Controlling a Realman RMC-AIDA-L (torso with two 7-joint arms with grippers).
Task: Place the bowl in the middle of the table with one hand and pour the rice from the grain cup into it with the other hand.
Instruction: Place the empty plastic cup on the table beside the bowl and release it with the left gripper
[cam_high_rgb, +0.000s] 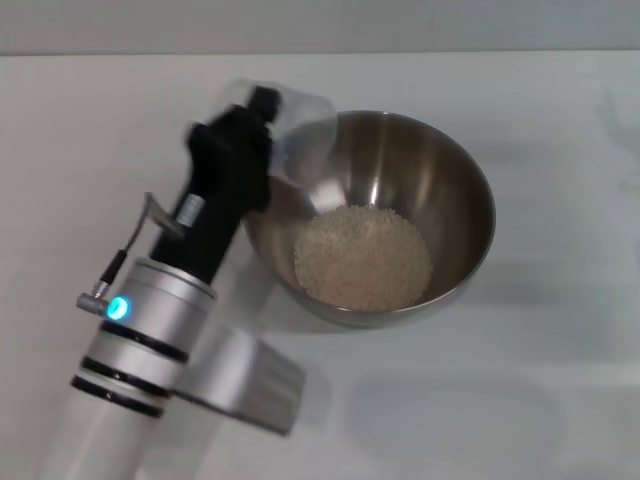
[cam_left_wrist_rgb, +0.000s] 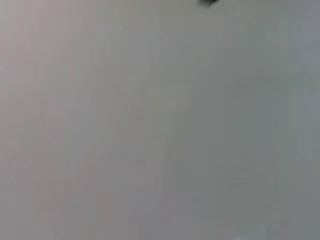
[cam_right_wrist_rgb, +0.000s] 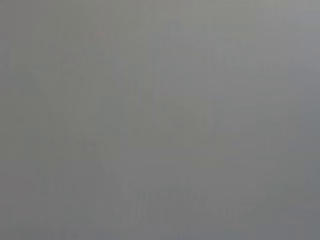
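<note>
I see the bowl (cam_high_rgb: 375, 215) at the centre of the frame on the white tabletop (cam_high_rgb: 560, 380), with the rice (cam_high_rgb: 362, 257) heaped on its bottom. The grain cup (cam_high_rgb: 300, 135) is tipped over the bowl's upper-left rim and looks empty. My left tool (cam_high_rgb: 262, 120) reaches in from the lower left and is closed on the cup. I can read no writing anywhere. Both wrist views give only blank grey; the right tool is out of sight.
</note>
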